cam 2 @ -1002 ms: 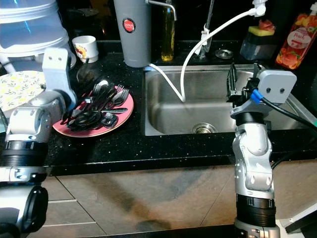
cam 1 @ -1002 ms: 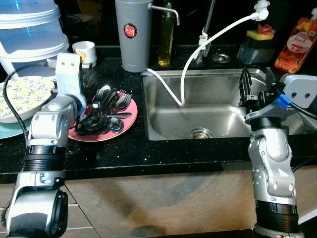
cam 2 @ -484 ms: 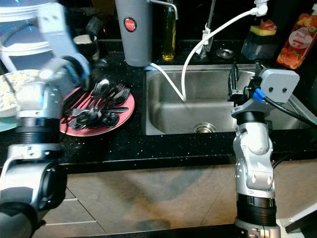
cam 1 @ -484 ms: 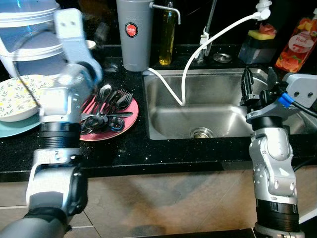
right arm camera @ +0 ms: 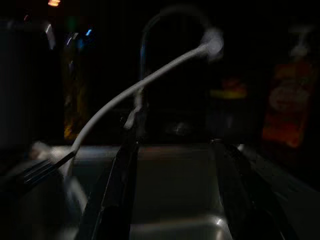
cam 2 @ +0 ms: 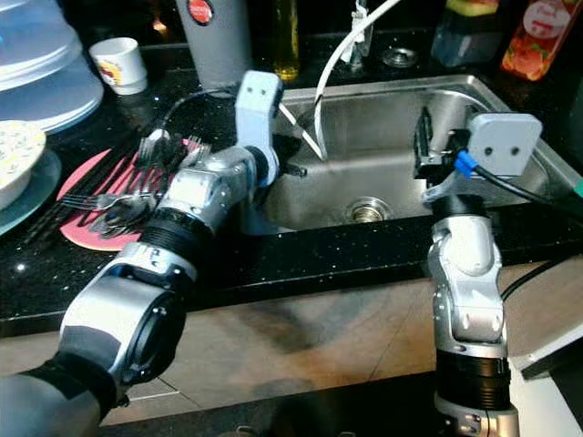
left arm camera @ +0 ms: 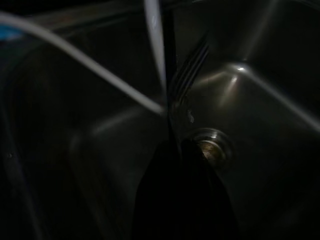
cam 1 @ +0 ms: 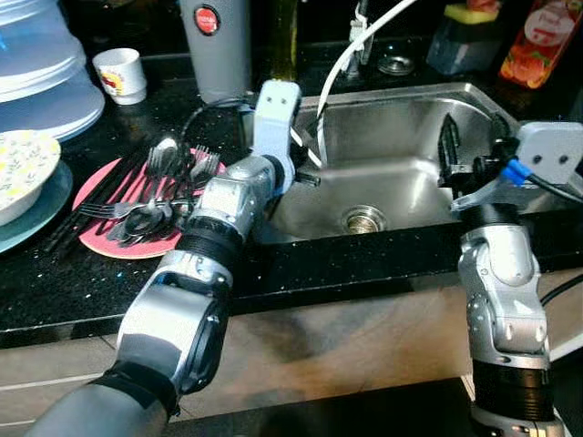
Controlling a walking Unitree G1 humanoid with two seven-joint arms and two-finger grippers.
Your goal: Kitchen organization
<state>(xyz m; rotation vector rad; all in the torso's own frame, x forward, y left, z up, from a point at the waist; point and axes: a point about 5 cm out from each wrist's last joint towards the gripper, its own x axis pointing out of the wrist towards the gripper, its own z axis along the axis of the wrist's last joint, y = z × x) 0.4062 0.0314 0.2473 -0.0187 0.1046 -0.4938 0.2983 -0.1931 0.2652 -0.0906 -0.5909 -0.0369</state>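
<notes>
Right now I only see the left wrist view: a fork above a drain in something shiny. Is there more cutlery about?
Observer: Yes. Besides the fork in your left gripper, dark cutlery is heaped on a pink plate, on the counter left of the sink.
Operator: And the other arm?
Observer: The right gripper stands open over the sink's right side, holding nothing.
Operator: What's behind the plate?
Observer: A grey canister and a white cup.

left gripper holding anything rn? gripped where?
Yes: the left gripper is shut on a black fork, pinched on the handle near the head, tines out over the sink. The right gripper holds nothing.
</notes>
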